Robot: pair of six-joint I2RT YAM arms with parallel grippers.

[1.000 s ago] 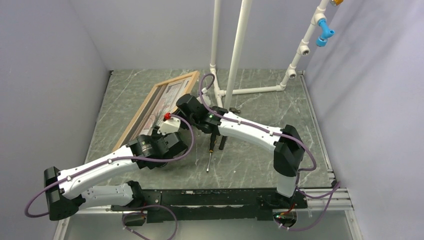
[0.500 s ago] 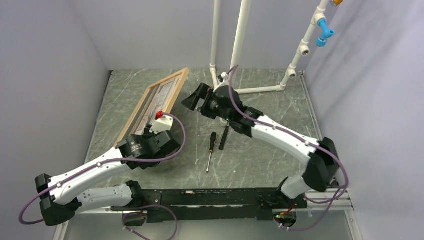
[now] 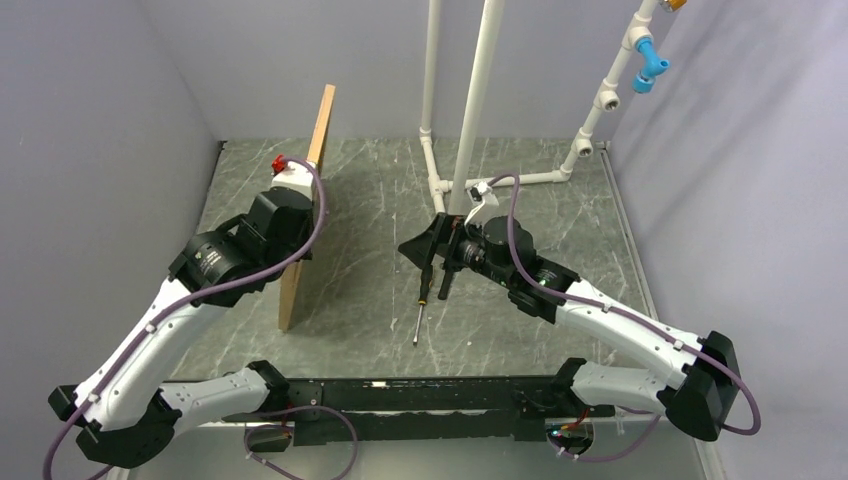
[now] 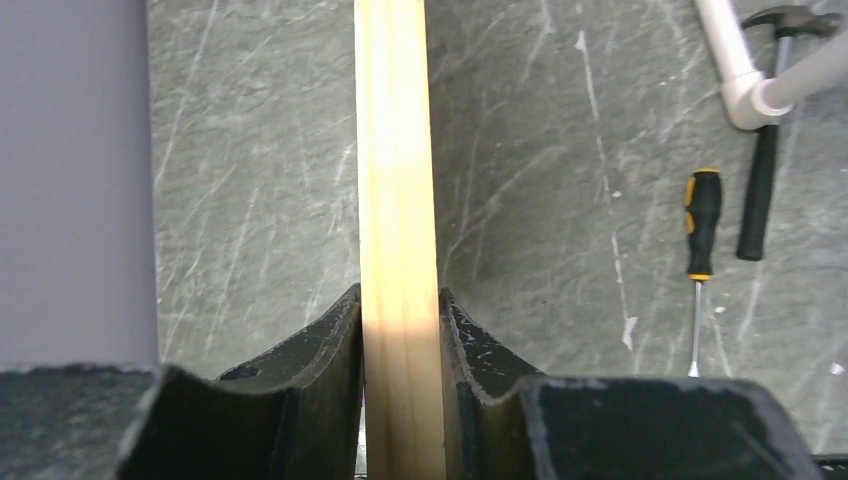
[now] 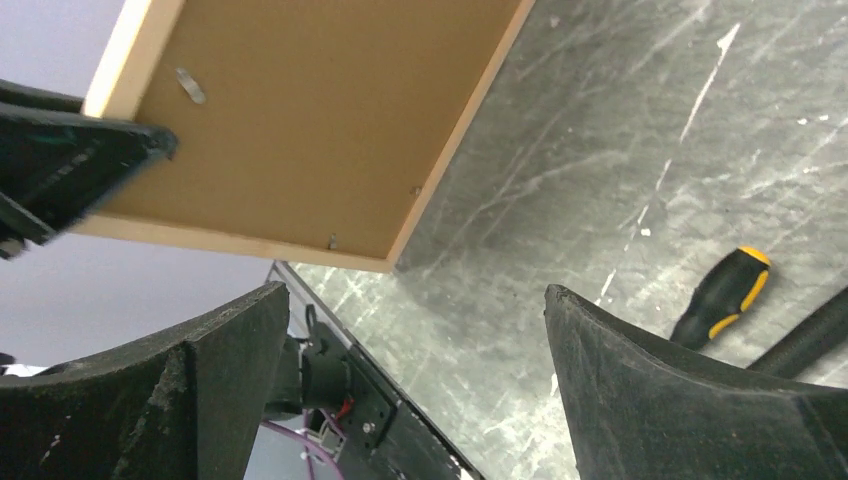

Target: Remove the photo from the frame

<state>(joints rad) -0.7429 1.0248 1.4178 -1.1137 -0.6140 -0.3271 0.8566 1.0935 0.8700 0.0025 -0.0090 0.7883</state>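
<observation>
While the left gripper (image 4: 400, 335) is clamping the thin light-wood rectangular frame (image 3: 293, 290) upright at ten o'clock, the wide-open, empty right gripper (image 5: 420, 375) is held clear of the metal tabs (image 5: 188, 84) on the plain brown backing board (image 5: 300, 130), the photo presumably lying hidden behind it.

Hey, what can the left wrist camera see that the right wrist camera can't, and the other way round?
Only the left wrist view: the white pipe and the hammer's head. Only the right wrist view: the brown backing board with its metal tab, beyond the open right gripper. Both: the frame, clamped by the left gripper, the screwdriver, the hammer's handle and the table.
</observation>
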